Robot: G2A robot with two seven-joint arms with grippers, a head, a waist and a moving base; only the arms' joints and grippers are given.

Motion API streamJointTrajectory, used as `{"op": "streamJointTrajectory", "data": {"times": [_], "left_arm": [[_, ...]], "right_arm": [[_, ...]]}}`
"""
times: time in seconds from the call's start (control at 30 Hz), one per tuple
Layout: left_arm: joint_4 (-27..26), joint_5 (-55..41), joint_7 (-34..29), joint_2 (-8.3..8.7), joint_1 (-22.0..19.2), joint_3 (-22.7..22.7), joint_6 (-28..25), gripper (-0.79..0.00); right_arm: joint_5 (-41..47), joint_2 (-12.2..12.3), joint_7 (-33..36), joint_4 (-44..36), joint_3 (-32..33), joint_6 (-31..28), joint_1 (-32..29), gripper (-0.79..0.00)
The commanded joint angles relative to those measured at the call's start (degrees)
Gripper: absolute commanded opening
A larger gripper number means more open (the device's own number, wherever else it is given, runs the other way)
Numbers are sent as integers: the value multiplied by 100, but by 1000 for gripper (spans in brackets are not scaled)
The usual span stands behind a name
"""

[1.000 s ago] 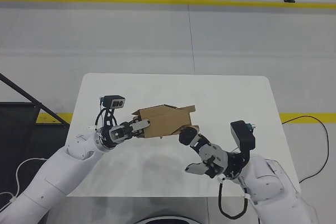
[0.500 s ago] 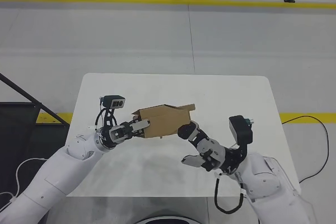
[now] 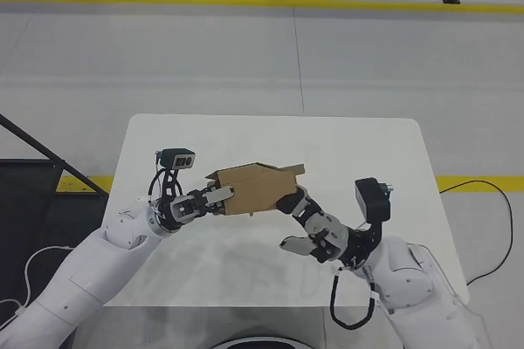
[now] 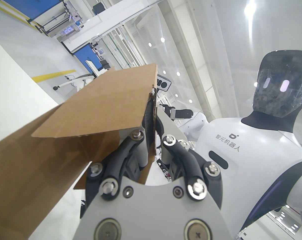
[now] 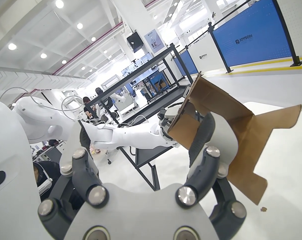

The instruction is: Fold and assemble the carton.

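The white desk (image 3: 358,148) lies before you. The brown carton (image 3: 258,188) hangs over its middle, a touch toward 9 o'clock, lying lengthwise from 9 to 3 o'clock. It is only half formed: the 3 o'clock end is open, its flaps (image 5: 273,123) splayed outward, and one flap stands out along the 12 o'clock edge.

Your left fingers (image 3: 217,197) meet the carton at its 9 o'clock end. The left wrist view shows them (image 4: 151,118) pinched tight on a cardboard wall, with the board's edge sandwiched between the dark pads.

Your right fingers (image 3: 290,205) sit at the carton's 4 o'clock corner, spread wide and gripping nothing. One finger (image 5: 208,131) presses against the open end just beside a flap, while the other points toward 9 o'clock on the carton's 6 o'clock side, well apart from the cardboard.
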Motion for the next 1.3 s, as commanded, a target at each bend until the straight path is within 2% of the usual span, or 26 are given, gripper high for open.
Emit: {"op": "streamJointTrajectory", "data": {"times": [0.0, 0.2, 0.5, 1.27], "left_arm": [[0, 0, 0, 0, 0, 0, 0, -785], [0, 0, 0, 0, 0, 0, 0, -785], [0, 0, 0, 0, 0, 0, 0, -785], [0, 0, 0, 0, 0, 0, 0, -785]], "right_arm": [[-3, -6, 12, 14, -20, 3, 27, 0], [-80, -32, 58, 58, -118, -17, 127, 0], [-791, -88, -520, -17, -97, 190, 50, 0], [-224, -88, 342, 148, -279, -69, 279, 0]]}}
